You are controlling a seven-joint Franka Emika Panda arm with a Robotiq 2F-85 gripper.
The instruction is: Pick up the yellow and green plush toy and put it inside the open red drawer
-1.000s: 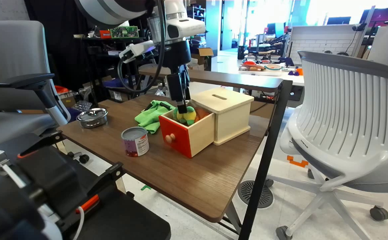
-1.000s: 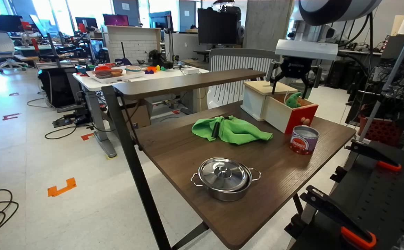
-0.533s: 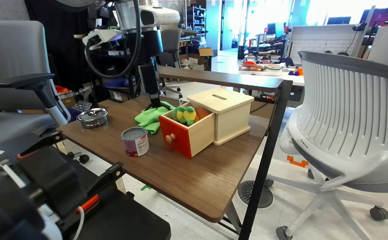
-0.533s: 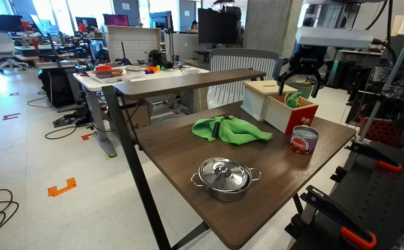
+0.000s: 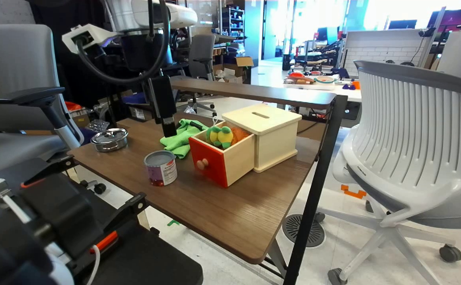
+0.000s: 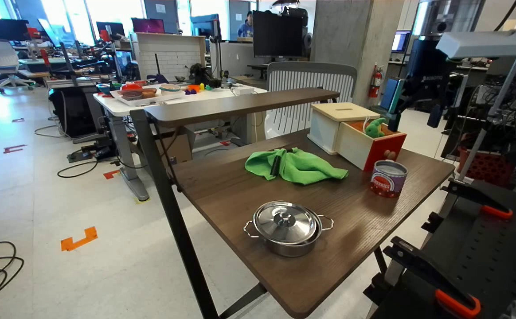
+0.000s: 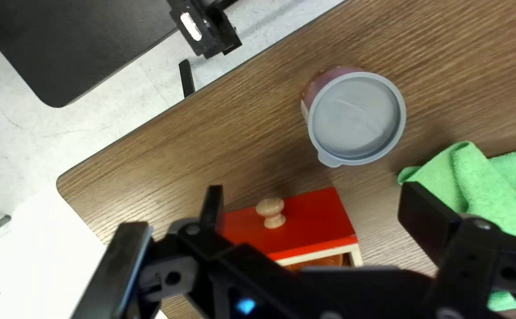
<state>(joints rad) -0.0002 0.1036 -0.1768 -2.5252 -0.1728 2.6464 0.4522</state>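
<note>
The yellow and green plush toy point(image 5: 221, 137) lies in the open red drawer point(image 5: 210, 166), its top just above the rim. Its green part also shows over the wall in an exterior view point(image 6: 375, 128). The drawer is pulled out of the pale wooden cabinet point(image 5: 276, 146). My gripper point(image 6: 414, 119) is open and empty, raised and apart from the toy, in front of the drawer. In the wrist view, the spread fingers point(image 7: 315, 199) frame the red drawer front point(image 7: 306, 221) and its knob; the toy is hidden there.
A grey-lidded can point(image 5: 160, 168) stands before the drawer. A green cloth point(image 6: 302, 166) lies beside the drawer. A lidded metal pot point(image 6: 287, 228) stands at the table's other end. A raised shelf point(image 5: 254, 93) runs along one table side. An orange thing point(image 5: 239, 134) is also in the drawer.
One second ago my gripper was over the drawer with its fingers around the toy. It has moved away from the toy, out past the drawer front. The toy stays in the drawer.
</note>
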